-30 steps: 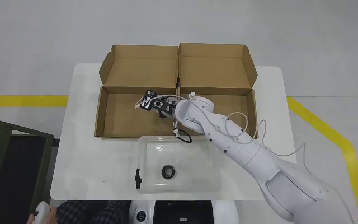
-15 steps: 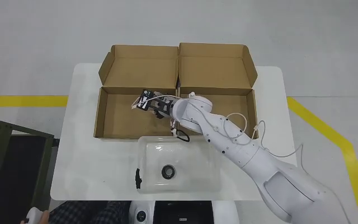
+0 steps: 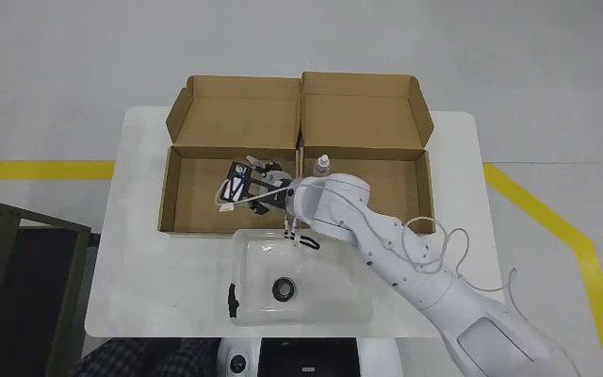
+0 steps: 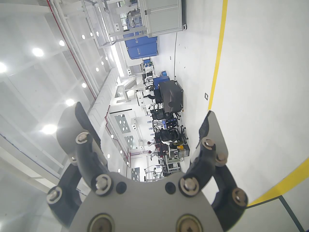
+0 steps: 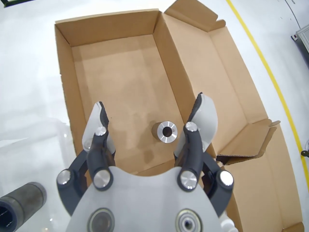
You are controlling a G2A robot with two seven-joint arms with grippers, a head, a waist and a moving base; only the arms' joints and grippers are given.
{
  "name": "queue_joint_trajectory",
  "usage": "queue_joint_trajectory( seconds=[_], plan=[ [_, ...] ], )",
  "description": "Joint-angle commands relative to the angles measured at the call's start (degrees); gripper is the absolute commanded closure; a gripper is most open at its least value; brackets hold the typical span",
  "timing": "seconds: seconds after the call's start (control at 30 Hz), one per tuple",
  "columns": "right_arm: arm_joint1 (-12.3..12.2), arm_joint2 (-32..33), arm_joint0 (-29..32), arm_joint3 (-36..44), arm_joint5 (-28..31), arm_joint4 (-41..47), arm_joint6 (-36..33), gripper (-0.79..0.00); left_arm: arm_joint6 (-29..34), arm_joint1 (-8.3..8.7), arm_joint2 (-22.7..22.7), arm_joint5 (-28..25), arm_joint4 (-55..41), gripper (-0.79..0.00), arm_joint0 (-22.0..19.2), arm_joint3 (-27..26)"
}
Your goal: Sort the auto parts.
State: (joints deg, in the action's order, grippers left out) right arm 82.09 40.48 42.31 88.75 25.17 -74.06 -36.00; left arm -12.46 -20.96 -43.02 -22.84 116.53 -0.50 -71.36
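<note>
Hovering above silver sleeve (image 5: 166, 132) in cardboard box (image 5: 115, 73): right gripper (image 5: 150, 100).

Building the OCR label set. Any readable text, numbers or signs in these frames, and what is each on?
No text can be read in any view.
Cardboard box: plain, no print.
Silver sleeve inside it: no marking visible.
Blue cabinets in the room behind: a small mark, too small to read.
Floor tag beside the yellow line: too small to read.
</note>
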Motion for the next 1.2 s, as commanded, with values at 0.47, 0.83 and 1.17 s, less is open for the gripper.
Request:
queue_joint_trajectory(
  seconds=[0.47,0.83,1.17],
  plan=[
    [-4.6,6.1,16.7,21.5,12.2,-3.4,-2.5,-0.683,0.0,0.00,0.0,0.0,0.0,-0.785,0.0,0.0],
    [-7.5,8.9,26.7,25.5,20.5,-6.0,-0.4,-0.690,0.0,0.00,0.0,0.0,0.0,-0.785,0.0,0.0],
    [-9.7,12.3,32.1,28.3,26.5,-7.1,-0.9,-0.683,0.0,0.00,0.0,0.0,0.0,-0.785,0.0,0.0]
  ],
)
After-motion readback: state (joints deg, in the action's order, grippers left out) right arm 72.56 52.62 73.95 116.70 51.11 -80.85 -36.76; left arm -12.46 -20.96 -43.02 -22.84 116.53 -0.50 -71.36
